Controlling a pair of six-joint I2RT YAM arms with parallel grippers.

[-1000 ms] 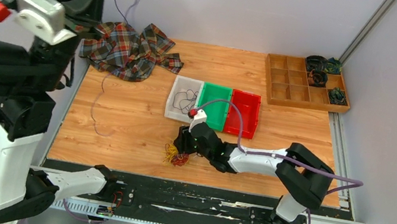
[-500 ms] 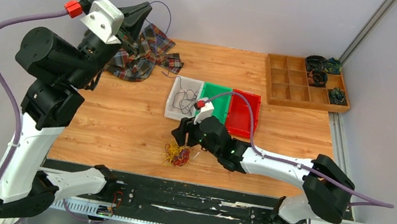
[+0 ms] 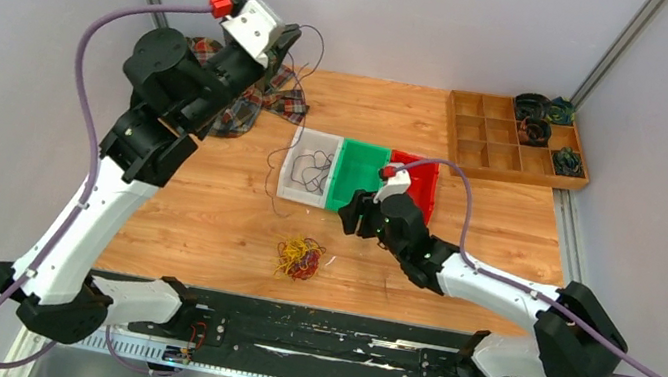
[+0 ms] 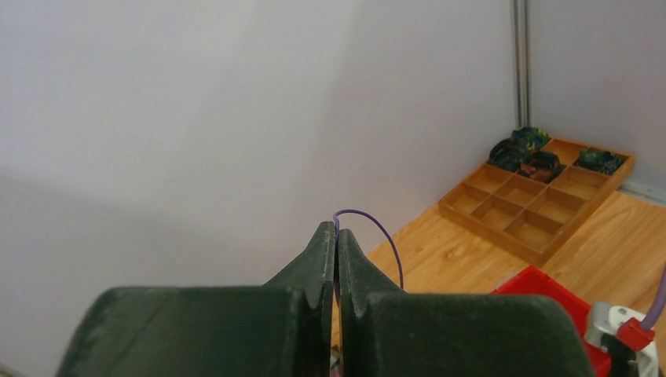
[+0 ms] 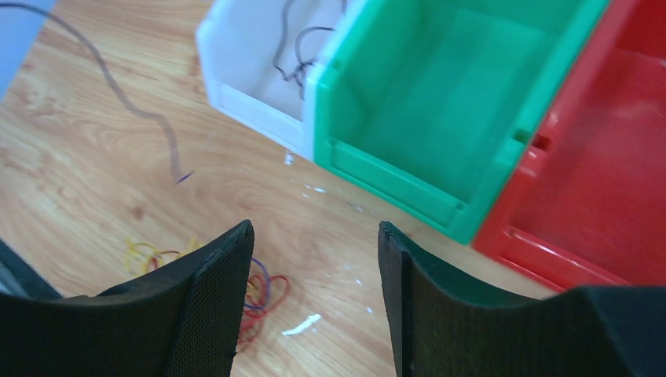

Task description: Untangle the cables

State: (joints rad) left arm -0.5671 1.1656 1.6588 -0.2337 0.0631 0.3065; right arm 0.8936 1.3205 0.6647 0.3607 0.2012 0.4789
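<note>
Left hand pinches purple cable high up by white bin, so the strand hangs clear (probably for dropping in). Right hand spread, empty, near the bin.

Table: your wooden top.
Cable tangle: near your right tool, to its left.
White bin, green bin, red bin: touching in a row, just beyond it.
Plaid cloth, wooden tray: well apart.

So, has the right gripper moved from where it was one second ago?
Yes. In the top view the right gripper has gone from over the cable tangle toward the green bin.
</note>
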